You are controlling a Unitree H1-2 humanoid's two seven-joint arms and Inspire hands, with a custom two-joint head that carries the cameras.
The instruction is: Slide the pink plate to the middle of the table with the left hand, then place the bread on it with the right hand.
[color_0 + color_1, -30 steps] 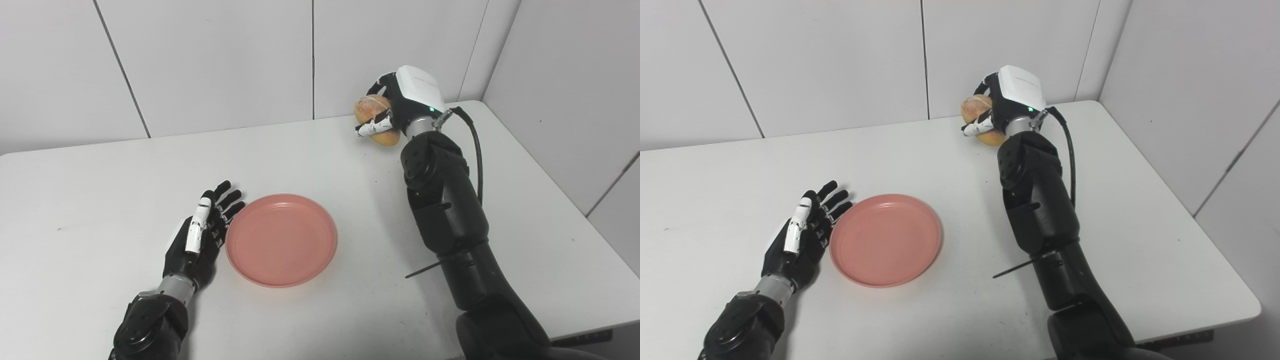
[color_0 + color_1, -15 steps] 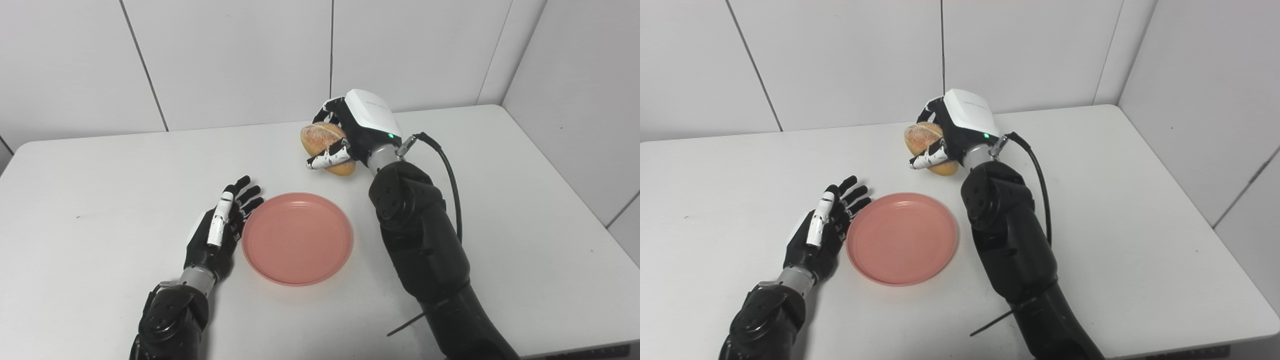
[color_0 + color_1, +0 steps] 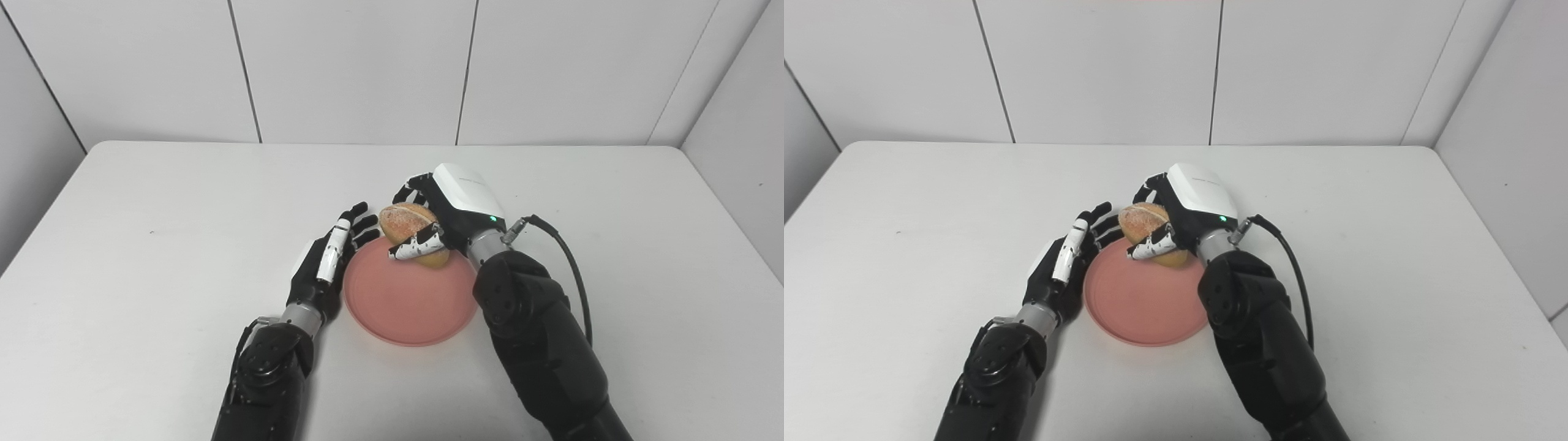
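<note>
The pink plate (image 3: 407,306) lies on the white table (image 3: 153,257), near its middle. My left hand (image 3: 327,263) rests flat and open against the plate's left rim, fingers stretched toward the far wall. My right hand (image 3: 450,214) is shut on a round golden bread roll (image 3: 409,236), thumb across its front. The roll hangs over the far part of the plate (image 3: 1145,300); whether it touches the plate I cannot tell. The right forearm covers the plate's right edge.
A black cable (image 3: 566,257) loops from the right wrist over the table. White wall panels (image 3: 367,67) stand behind the table, and side walls close it in on the left and right.
The camera has swung, shifting the whole picture. My right hand has carried the bread from the far right corner of the table to above the plate. The left hand stays by the rim.
</note>
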